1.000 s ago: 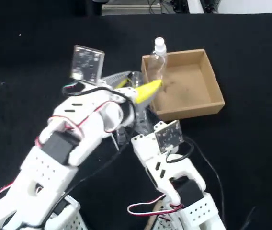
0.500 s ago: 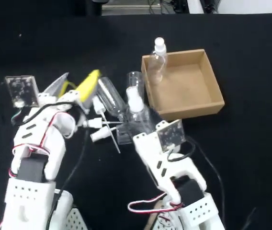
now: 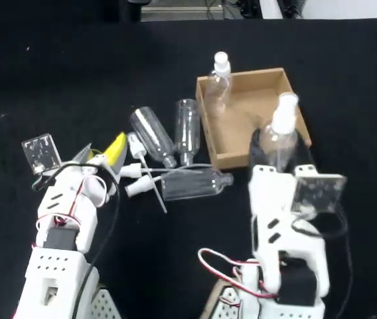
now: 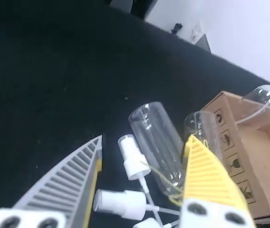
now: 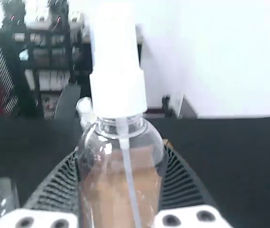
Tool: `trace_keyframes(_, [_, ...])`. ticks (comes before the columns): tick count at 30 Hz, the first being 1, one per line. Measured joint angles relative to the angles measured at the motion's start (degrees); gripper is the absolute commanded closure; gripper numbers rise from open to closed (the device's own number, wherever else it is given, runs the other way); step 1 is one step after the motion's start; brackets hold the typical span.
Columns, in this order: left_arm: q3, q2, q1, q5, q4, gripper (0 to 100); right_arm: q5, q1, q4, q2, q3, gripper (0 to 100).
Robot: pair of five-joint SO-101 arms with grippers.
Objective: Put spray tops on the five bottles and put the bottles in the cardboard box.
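My right gripper (image 3: 279, 146) is shut on an upright clear bottle (image 3: 280, 136) with a white spray top (image 5: 116, 71), held over the near right edge of the cardboard box (image 3: 288, 113). Another capped bottle (image 3: 220, 84) stands in the box's far left corner. Three open bottles lie on the black table: two (image 3: 152, 136) (image 3: 187, 128) left of the box and one (image 3: 195, 183) nearer the arms. Loose spray tops (image 3: 135, 171) (image 4: 131, 156) lie beside them. My left gripper (image 3: 102, 147) is open and holds nothing, just left of the spray tops.
The black table (image 3: 56, 73) extends wide to the left and behind the box. Both white arm bases stand at the near edge. The box's floor (image 3: 255, 109) is bare apart from the corner bottle.
My left arm pulled back from the bottles toward the near left. My right arm lifted the capped bottle and carried it right to the box's near edge.
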Motion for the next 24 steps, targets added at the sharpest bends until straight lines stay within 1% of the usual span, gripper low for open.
trace_keyframes(3, [0.1,0.0,0.0,0.0,0.0,73,1.8,0.3,-1.5,0.3,-4.0,98.8])
trace_keyframes(5, [0.3,0.0,0.0,0.3,0.0,73,2.7,0.4,-5.2,4.6,-6.0,98.8])
trace_keyframes(9, [1.1,0.0,0.2,0.5,-0.4,73,3.0,0.4,-15.6,17.9,-6.2,98.8])
trace_keyframes(12, [3.3,-0.1,1.2,0.5,-3.3,73,3.0,0.4,-23.4,28.1,-6.2,98.7])
trace_keyframes(16, [6.2,-0.1,4.3,0.5,-7.9,73,3.0,0.4,-34.0,40.4,-6.2,98.7])
trace_keyframes(24, [6.3,-0.1,4.7,0.5,-9.0,73,3.0,0.6,-53.4,63.6,-6.2,98.7])
